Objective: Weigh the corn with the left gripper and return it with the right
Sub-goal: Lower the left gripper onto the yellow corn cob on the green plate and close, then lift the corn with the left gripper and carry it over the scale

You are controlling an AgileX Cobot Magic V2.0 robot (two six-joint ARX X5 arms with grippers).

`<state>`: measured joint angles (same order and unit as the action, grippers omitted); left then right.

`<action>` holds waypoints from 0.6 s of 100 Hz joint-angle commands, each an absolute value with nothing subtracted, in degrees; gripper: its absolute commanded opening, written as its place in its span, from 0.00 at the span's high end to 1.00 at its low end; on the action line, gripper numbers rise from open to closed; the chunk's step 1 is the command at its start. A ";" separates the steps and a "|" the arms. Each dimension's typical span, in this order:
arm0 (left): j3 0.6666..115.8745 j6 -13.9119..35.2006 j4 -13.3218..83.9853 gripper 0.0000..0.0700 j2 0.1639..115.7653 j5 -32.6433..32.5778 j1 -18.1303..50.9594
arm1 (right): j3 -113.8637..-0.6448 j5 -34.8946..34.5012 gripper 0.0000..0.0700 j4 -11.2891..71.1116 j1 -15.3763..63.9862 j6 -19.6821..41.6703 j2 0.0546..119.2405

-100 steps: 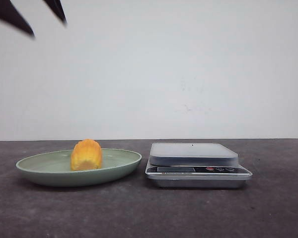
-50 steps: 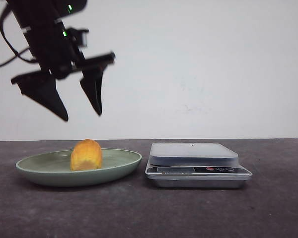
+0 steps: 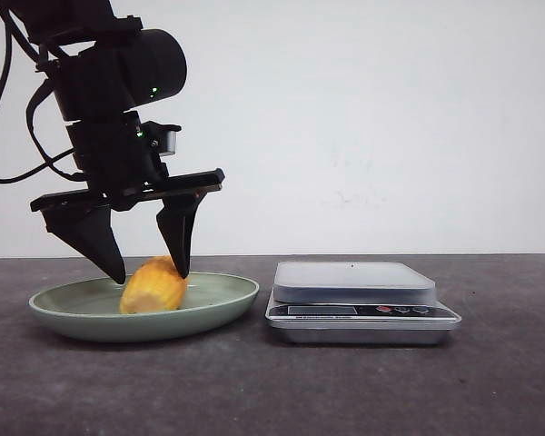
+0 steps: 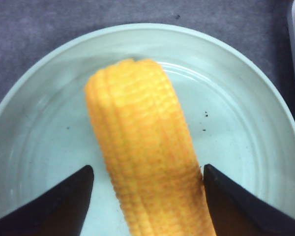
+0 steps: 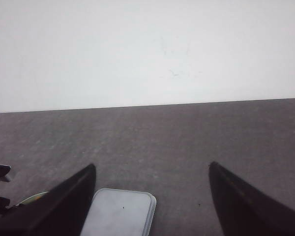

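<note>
The corn [image 3: 152, 287], an orange-yellow cob chunk, lies tilted in a pale green plate [image 3: 222, 301] left of the scale [image 3: 356, 300]. My left gripper [image 3: 151, 272] is down over the plate, open, its two black fingers astride the corn. In the left wrist view the corn [image 4: 145, 157] fills the gap of the gripper [image 4: 147, 173]; one finger [image 4: 226, 196] touches its side, the other stands a little apart. My right gripper [image 5: 152, 169] is open and empty, above the table, with the scale's top [image 5: 119, 212] below it. It does not show in the front view.
The dark grey table [image 3: 345, 391] runs to a white wall behind. The scale has a grey platform, a display and red buttons on its front. The plate's rim [image 4: 265, 88] rings the corn in the left wrist view.
My left gripper has come down from the upper left to the plate and now straddles the corn. The corn has tipped and shifted slightly left.
</note>
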<state>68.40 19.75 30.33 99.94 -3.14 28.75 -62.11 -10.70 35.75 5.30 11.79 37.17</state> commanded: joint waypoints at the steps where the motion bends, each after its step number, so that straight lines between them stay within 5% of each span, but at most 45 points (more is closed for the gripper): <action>1: 68.93 20.49 30.00 0.41 101.58 -3.44 29.43 | -63.44 -10.52 0.35 35.22 5.54 11.09 37.34; 16: 68.93 20.45 29.74 0.64 102.04 -3.44 30.33 | -63.44 -10.48 0.35 35.20 5.54 11.09 37.34; 30: 68.93 20.43 28.38 1.00 102.04 -3.44 31.16 | -63.44 -10.48 0.35 35.22 5.54 11.09 37.34; 60: 69.08 19.73 28.08 0.99 97.27 -3.49 31.57 | -63.44 -10.48 0.35 35.77 5.54 11.11 37.34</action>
